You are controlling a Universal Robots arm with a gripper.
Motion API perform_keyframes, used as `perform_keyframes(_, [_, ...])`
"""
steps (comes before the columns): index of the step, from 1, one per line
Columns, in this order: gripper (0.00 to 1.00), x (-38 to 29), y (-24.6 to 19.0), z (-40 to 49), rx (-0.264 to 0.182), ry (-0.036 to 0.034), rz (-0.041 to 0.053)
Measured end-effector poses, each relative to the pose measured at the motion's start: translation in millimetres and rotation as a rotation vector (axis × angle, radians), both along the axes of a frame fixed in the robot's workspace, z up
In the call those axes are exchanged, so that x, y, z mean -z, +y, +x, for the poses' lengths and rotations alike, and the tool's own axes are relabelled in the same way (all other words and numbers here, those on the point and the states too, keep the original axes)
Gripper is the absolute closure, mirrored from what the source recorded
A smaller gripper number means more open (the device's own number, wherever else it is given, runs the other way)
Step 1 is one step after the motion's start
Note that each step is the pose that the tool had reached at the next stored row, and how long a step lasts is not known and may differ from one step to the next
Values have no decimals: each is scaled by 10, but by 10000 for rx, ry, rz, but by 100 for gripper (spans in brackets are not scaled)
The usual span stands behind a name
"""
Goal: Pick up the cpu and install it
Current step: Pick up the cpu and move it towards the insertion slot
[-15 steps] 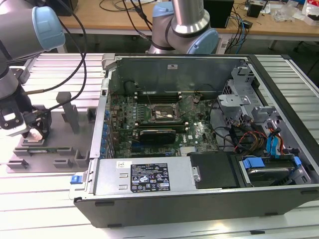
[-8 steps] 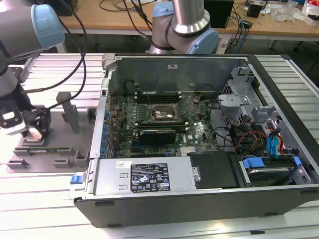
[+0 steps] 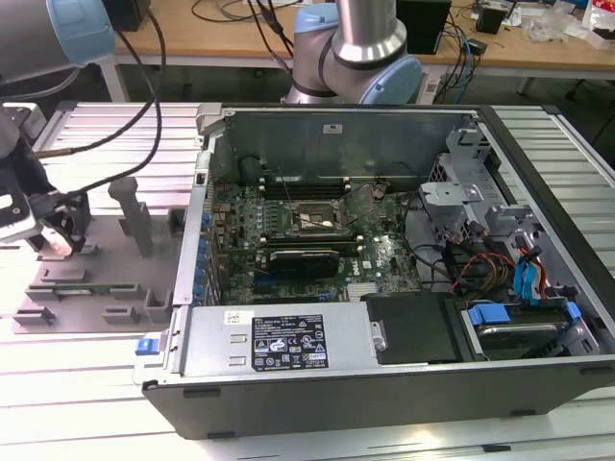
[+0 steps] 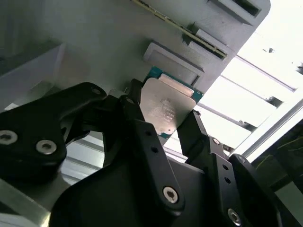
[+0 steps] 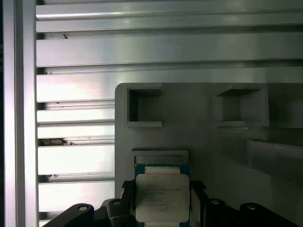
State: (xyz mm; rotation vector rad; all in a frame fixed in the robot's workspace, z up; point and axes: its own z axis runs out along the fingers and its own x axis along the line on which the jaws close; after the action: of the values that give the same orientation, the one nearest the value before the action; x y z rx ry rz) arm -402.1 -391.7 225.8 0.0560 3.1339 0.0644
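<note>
The gripper holds at the grey tray beside the case, fingers closed snug on the cpu, so this is seemingly the pick-up step, which calls for a firm, level lift.

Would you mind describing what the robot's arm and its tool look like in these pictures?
The arm has silvery-grey metal tubes with light blue caps at the joints. A black cable runs along it toward the tool. In the second wrist view the tool's fingers are matte black, angular bars fastened with small silver socket-head screws.
</note>
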Motion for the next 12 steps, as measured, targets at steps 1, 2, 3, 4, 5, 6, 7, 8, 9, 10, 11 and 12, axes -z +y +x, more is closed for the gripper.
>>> perform_keyframes(1, [45, -26, 0, 0, 0, 0, 0])
perform_keyframes(2, [45, -50, 0, 0, -1, 1, 0])
perform_keyframes(3, [45, -85, 0, 0, -2, 0, 0])
perform_keyframes(4, [45, -109, 0, 0, -2, 0, 0])
perform_keyframes(5, [45, -153, 1, 0, -3, 0, 0])
perform_keyframes(6, [45, -250, 1, 0, -4, 0, 0])
perform_keyframes(7, [45, -329, 2, 0, -3, 0, 0])
perform_keyframes(8, [45, -380, 3, 0, -4, -1, 0])
perform_keyframes(9, [45, -437, 4, 0, -4, 0, 0])
perform_keyframes(10, [45, -465, 4, 0, -4, 0, 0])
perform_keyframes(11, [45, -505, 6, 0, -4, 0, 0])
perform_keyframes(12, [45, -516, 7, 0, -3, 0, 0])
